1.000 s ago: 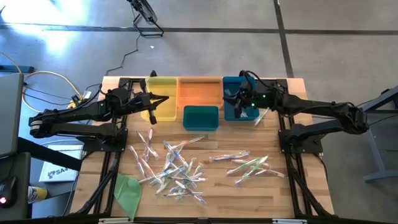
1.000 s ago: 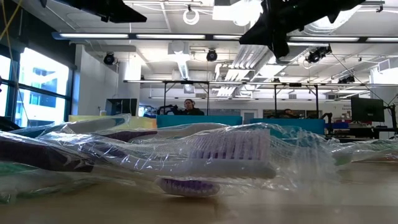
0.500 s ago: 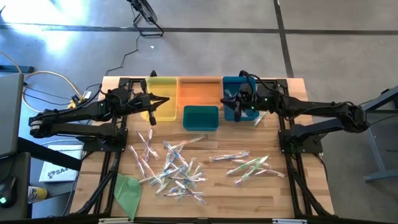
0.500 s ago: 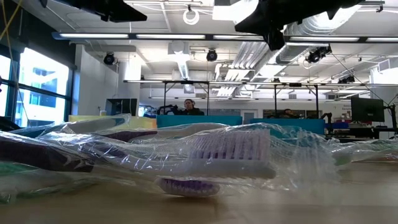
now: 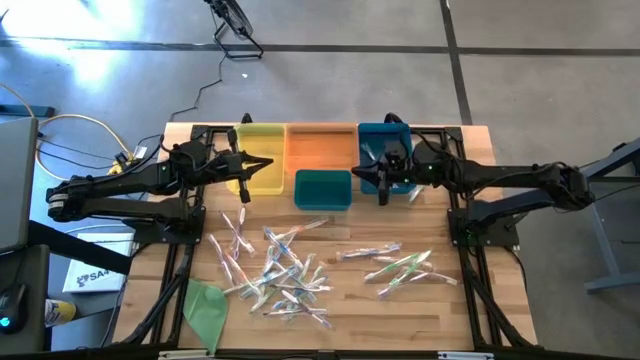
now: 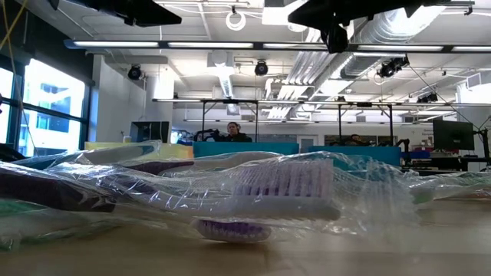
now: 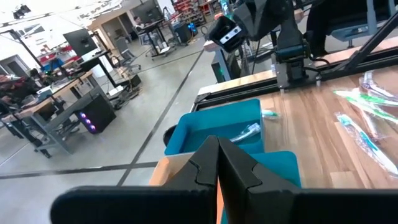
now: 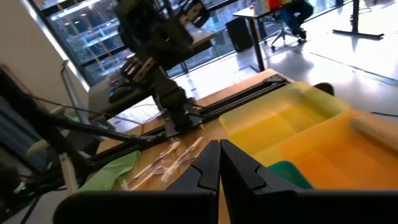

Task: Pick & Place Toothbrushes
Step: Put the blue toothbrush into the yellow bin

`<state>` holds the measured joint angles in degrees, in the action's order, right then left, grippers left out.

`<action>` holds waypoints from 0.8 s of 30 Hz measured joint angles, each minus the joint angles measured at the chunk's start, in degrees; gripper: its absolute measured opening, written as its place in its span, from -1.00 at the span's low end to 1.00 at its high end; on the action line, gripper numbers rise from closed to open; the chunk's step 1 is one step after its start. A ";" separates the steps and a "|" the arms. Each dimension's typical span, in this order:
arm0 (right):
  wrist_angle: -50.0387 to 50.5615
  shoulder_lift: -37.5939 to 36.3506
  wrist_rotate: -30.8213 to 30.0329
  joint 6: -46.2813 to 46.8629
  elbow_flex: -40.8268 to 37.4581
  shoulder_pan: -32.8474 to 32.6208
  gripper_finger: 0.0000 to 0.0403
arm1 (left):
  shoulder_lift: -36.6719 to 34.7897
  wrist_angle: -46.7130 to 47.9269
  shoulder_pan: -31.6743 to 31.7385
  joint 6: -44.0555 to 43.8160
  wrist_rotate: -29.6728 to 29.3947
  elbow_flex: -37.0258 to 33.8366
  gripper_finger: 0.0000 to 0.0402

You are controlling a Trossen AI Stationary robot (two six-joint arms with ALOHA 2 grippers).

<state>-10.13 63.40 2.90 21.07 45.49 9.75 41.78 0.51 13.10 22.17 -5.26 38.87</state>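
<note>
Clear-wrapped toothbrushes lie flat on the wooden table in a loose heap (image 5: 280, 270) and a smaller group (image 5: 400, 265). One fills the near ground of the low view (image 6: 284, 192). At least one lies in the blue bin (image 7: 249, 130). My left gripper (image 5: 264, 163) hangs shut over the yellow bin (image 5: 262, 140) and holds nothing; its shut fingers (image 7: 217, 149) show in the left wrist view. My right gripper (image 5: 362, 176) is shut and empty, at the blue bin's (image 5: 385, 140) near left corner; its shut fingers (image 8: 219, 152) point toward the left arm.
Yellow, orange (image 5: 320, 148) and blue bins stand in a row at the far edge, with a teal bin (image 5: 322, 190) in front of the orange one. A flat green sheet (image 5: 205, 310) lies at the near left. One toothbrush (image 5: 418, 188) lies beside the blue bin.
My right gripper has risen above the blue bin and drawn a little toward the table's near edge, its fingers swinging round toward the left. In the low view it has climbed toward the top of the picture. The left arm and the toothbrushes have kept still.
</note>
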 joint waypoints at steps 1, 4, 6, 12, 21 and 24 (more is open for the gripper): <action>0.00 0.00 0.00 -0.15 0.00 -0.50 -0.99 | 0.00 0.00 0.00 0.00 0.00 0.00 -1.00; 0.00 0.00 -0.52 -0.28 -0.01 -1.81 -0.99 | 0.00 0.00 0.00 0.00 0.00 0.00 -1.00; 0.00 0.00 -1.96 -0.31 -0.01 -2.65 -0.99 | 0.00 0.00 0.00 0.00 0.11 0.00 -1.00; 0.00 0.00 -3.08 -1.73 -0.01 -4.54 -0.99 | 0.00 0.00 0.00 0.00 0.36 0.00 -1.00; 0.37 -0.36 -3.18 -1.84 0.00 -8.18 -0.99 | 0.00 0.02 0.00 0.00 0.42 0.00 -1.00; 0.09 -0.96 -5.15 -2.99 0.00 -9.25 -0.99 | 0.00 0.00 0.00 0.00 0.42 0.00 -1.00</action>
<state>-10.04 62.44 -2.25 18.08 45.49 0.50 41.78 0.51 13.10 22.17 -4.84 38.87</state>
